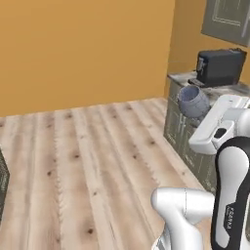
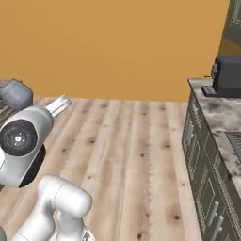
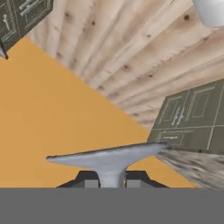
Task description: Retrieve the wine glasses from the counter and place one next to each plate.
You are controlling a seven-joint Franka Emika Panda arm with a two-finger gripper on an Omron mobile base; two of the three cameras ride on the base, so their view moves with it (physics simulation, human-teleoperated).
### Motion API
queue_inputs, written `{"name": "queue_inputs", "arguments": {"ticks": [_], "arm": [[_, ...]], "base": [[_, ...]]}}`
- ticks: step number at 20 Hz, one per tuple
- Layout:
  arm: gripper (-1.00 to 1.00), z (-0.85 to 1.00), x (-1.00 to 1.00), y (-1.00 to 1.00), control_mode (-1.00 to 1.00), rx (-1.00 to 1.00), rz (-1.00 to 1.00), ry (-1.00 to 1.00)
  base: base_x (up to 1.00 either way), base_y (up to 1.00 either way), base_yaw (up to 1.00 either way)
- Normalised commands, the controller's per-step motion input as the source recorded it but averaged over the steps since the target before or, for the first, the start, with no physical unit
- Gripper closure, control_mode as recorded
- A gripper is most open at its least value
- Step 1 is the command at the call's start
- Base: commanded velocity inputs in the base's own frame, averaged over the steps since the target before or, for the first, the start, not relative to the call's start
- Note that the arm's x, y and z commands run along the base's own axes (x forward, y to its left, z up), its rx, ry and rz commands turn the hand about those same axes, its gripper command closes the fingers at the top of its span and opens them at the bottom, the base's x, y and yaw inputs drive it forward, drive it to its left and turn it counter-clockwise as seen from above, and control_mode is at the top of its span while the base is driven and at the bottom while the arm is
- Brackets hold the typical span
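Observation:
A grey-blue wine glass (image 1: 193,101) hangs in the air in front of the cabinets, carried at the end of my white arm. In the right base view the wine glass (image 2: 16,94) shows at the far left, just above the arm's round joint. The hand view looks along the glass: its round foot (image 3: 109,156) spreads flat above my gripper (image 3: 111,181), which is shut on the thin stem. The granite counter (image 2: 214,110) runs along the right, apart from the glass. The plates are out of view.
A dark boxy appliance (image 1: 219,66) stands on the counter's far end by the orange wall. Dark green-grey cabinet fronts (image 2: 200,164) drop below the counter. Wide wooden floor (image 1: 88,161) lies open to the left. A dark cabinet edge (image 1: 2,180) shows at far left.

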Motion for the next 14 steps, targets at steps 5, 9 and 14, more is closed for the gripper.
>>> {"name": "queue_inputs", "arguments": {"ticks": [5, 9, 14], "arm": [[1.00, 0.00, 0.00, 0.00, 1.00, 0.00, 0.00, 0.00], [1.00, 0.00, 0.00, 0.00, 1.00, 0.00, 0.00, 0.00], [1.00, 0.00, 0.00, 0.00, 1.00, 0.00, 0.00, 0.00]], "base": [[0.55, 0.00, 0.71], [0.31, 0.00, 0.71], [0.16, -0.04, 0.71]]}}
